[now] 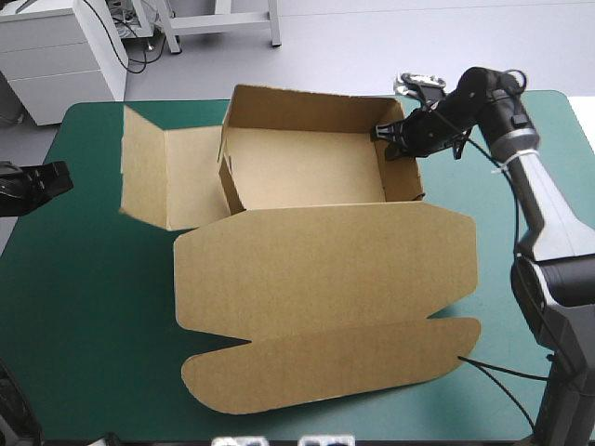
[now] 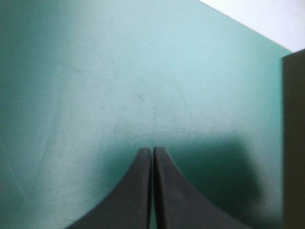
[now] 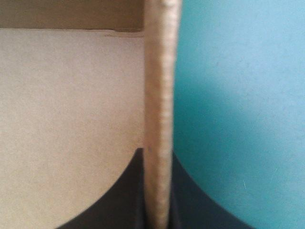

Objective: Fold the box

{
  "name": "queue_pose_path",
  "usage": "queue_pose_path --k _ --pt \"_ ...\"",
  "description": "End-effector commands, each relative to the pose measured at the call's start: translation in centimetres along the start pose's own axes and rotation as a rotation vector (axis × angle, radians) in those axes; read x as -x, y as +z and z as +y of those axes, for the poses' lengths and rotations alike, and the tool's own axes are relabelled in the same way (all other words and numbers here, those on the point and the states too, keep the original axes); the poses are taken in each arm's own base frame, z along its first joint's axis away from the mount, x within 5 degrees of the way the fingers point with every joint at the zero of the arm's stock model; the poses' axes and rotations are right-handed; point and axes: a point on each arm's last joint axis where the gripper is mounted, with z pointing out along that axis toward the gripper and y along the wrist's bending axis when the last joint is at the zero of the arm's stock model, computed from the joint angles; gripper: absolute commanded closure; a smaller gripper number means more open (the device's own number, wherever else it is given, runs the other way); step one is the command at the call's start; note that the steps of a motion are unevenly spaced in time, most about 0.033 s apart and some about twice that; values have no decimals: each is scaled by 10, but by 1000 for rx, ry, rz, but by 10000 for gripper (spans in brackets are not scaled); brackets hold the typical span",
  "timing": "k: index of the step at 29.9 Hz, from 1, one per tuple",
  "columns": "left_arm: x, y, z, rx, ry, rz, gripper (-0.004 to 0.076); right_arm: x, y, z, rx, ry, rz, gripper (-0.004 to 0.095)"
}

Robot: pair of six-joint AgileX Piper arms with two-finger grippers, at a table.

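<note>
The box (image 1: 316,269) is plain brown board throughout, unprinted, with faint fine ribbing across its flat lid. The tray floor is a lighter tan, and the wall at 12 o'clock is darker in shade. Seen edge-on, its wall is pale tan. The cover (image 1: 93,307) is one even teal-green, unpatterned apart from a few thin pale scuffs. At 1 o'clock the right gripper (image 1: 383,137) is black, and its arm (image 1: 548,232) runs from black to grey toward 4 o'clock, with a thin white band. At 9 o'clock the left gripper (image 1: 61,177) is black too.
</note>
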Motion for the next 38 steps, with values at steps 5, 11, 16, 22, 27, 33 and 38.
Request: queue_pose_path --k 5,11,16,22,27,33,38 --pt "16 -4 -33 -404 -82 -102 731 0 -102 27 189 -12 -239 925" --pt "9 18 -89 -616 -7 -50 731 -3 -108 37 198 -35 -251 925" --pt "1 25 -128 -790 20 -21 731 -4 -104 47 203 -52 -237 925" --pt "-7 14 -145 -846 64 1 731 -5 -96 55 126 -76 -233 925" --pt "-12 -2 -152 -837 95 -10 731 -3 -89 72 100 -103 -279 925" --pt "-16 -10 -155 -807 102 5 731 0 -83 95 139 -125 -351 925" --pt "-19 -13 -156 -783 112 14 731 0 -77 106 96 -144 -376 922"
